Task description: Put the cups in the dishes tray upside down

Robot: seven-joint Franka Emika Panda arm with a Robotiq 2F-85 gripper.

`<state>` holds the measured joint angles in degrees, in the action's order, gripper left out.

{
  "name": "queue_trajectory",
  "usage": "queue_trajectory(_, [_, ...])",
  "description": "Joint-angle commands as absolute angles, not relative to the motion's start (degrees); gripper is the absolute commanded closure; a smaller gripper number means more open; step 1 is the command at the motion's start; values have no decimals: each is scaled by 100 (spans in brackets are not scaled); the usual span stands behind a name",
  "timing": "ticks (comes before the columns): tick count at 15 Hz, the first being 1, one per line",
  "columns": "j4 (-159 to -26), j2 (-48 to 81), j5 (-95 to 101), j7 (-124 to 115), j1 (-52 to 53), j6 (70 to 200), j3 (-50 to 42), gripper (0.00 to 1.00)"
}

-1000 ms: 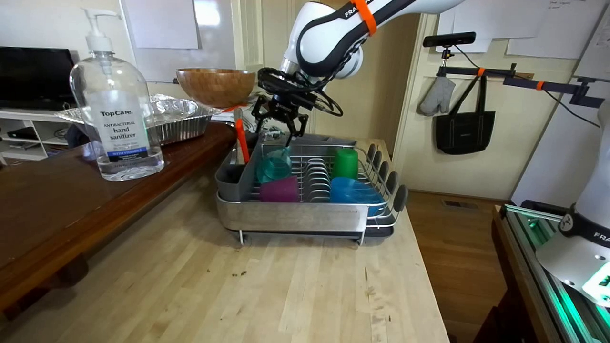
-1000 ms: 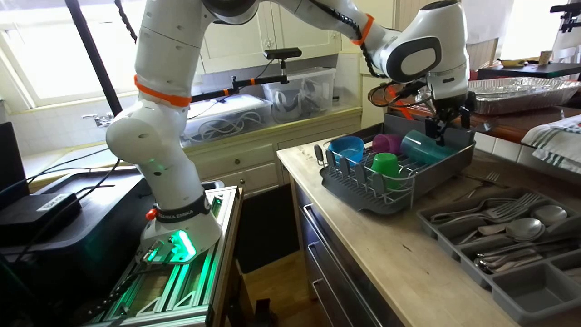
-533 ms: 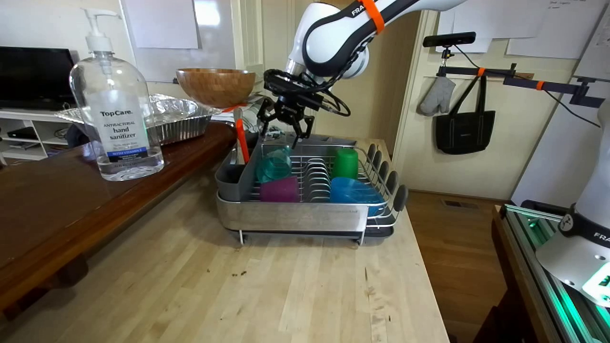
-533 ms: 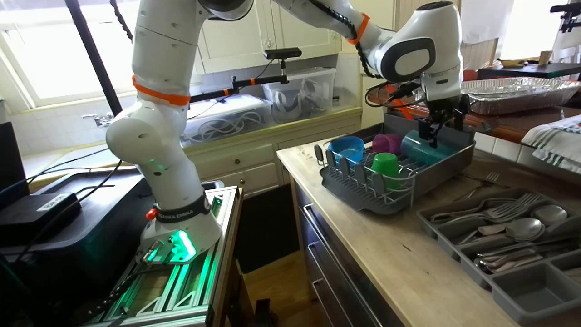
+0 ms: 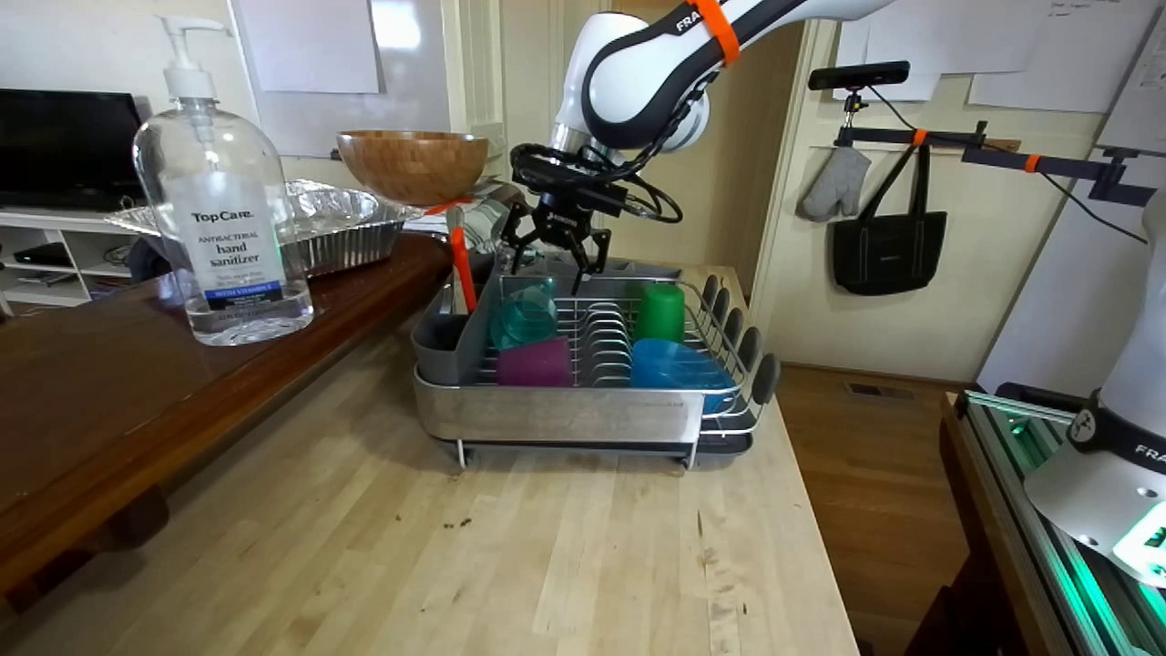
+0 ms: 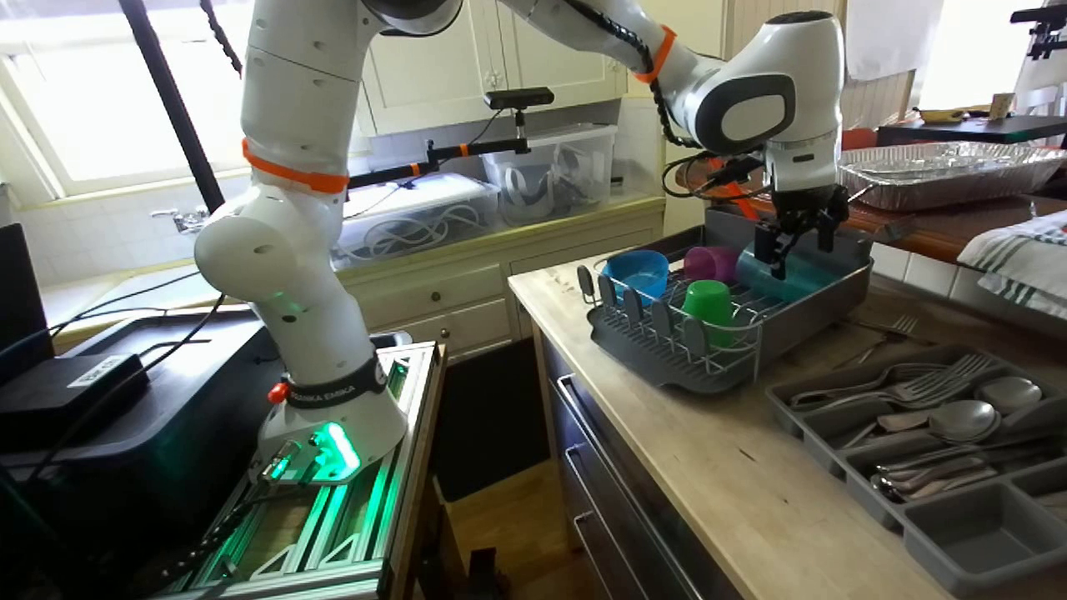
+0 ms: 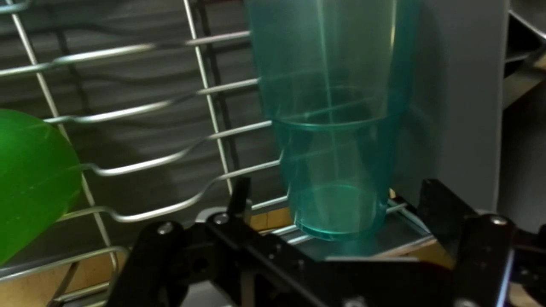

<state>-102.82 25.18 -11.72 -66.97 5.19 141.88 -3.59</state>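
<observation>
The dish rack (image 5: 560,417) stands on the wooden counter and holds all the visible cups. A teal cup (image 5: 526,321) lies on its side along the grey utensil holder, its base toward me in the wrist view (image 7: 337,140). A purple cup (image 5: 535,363) lies on its side near it. A green cup (image 6: 708,307) stands upside down at the opposite side. A blue cup (image 6: 638,273) sits tilted in a corner. My gripper (image 7: 337,185) is open and empty. It hovers above the teal cup's base end, with one finger on each side of the cup in the wrist view.
The utensil holder (image 5: 448,363) holds an orange-red-handled utensil (image 5: 463,269). A raised brown ledge beside the rack bears a pump bottle (image 5: 223,228), a foil tray (image 5: 351,239) and a wooden bowl (image 5: 413,167). A grey cutlery tray (image 6: 959,521) lies on the counter near the rack.
My gripper has moved sideways over the teal cup, toward the green cup's side, and slightly down. The cups and the rack have not moved.
</observation>
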Motion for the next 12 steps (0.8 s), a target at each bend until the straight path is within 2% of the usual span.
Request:
queue_trajectory(1, [-10189, 2570, -1013, -6924, 591, 14218, -432, 0])
queue_trajectory(12, [-9557, 3092, -143, -7019, 818, 14221, -675, 0])
